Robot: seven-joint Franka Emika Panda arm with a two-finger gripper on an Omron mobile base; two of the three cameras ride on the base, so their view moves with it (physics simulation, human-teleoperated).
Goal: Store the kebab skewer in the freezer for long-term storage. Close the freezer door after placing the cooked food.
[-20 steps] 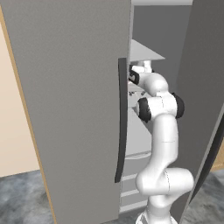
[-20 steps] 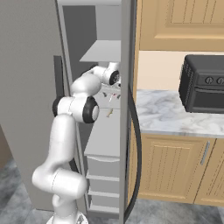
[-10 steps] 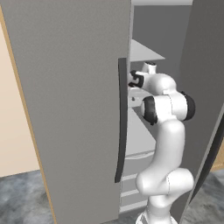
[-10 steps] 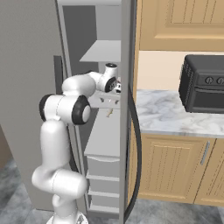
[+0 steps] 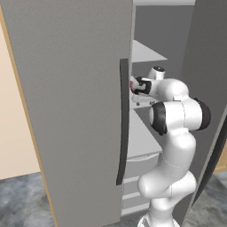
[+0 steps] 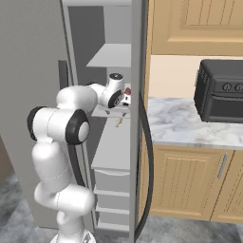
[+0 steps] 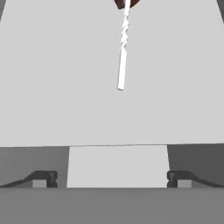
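The kebab skewer (image 7: 123,52) lies flat on a pale grey shelf (image 7: 52,87) inside the freezer (image 6: 111,57). Its thin white stick points toward me and the red-brown meat (image 7: 127,2) is at the far end. In the right base view the skewer (image 6: 119,122) shows as a small red-brown bit by my fingertips. My gripper (image 7: 111,179) is open, back from the stick's near end, with nothing between its fingertips. The freezer door (image 5: 66,111) stands wide open on the left, its dark bar handle (image 5: 123,124) just left of my hand.
A second grey panel (image 6: 138,95) with a curved dark handle (image 6: 147,161) stands close on the arm's right. Past it are a marble counter (image 6: 190,126), a black countertop oven (image 6: 222,90) and wooden cabinets (image 6: 190,185). Pale drawers (image 6: 110,185) sit under the shelf.
The arm's elbow has swung outward, away from the shelves, while the hand stays by the shelf. The skewer lies where it was, and the jaws are as wide as before.
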